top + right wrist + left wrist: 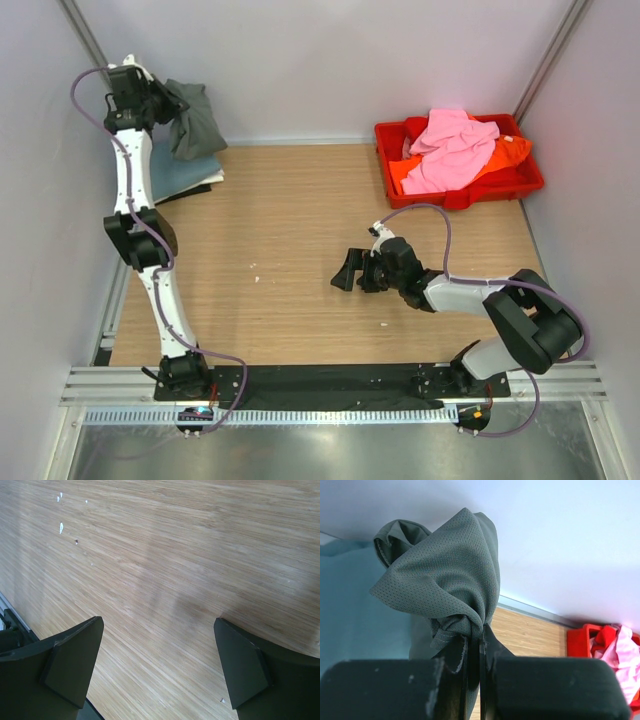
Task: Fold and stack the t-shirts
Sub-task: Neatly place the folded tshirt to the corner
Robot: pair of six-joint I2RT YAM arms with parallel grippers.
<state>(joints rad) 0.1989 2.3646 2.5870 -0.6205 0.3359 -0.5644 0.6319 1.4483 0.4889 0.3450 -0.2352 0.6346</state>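
At the far-left corner of the wood-grain table [290, 230], our left gripper [474, 642] pinches a bunched, fine-mesh dark grey t-shirt [445, 575], while our right gripper [158, 630] gapes wide, empty.

At the far left, the dark grey t-shirt [445, 575] has a fine dotted mesh weave. The folded shirt [185, 172] there is dusty teal, with a strip of white cloth [212, 180] at its edge. At the far right, the red tray [500, 192] shows a pink shirt [450, 150] and an orange shirt [512, 150]. The table [290, 260] is pale wood with fine streaked grain and a few white specks, and the left arm [135, 190] and right arm [470, 293] are white and black with lilac cables.
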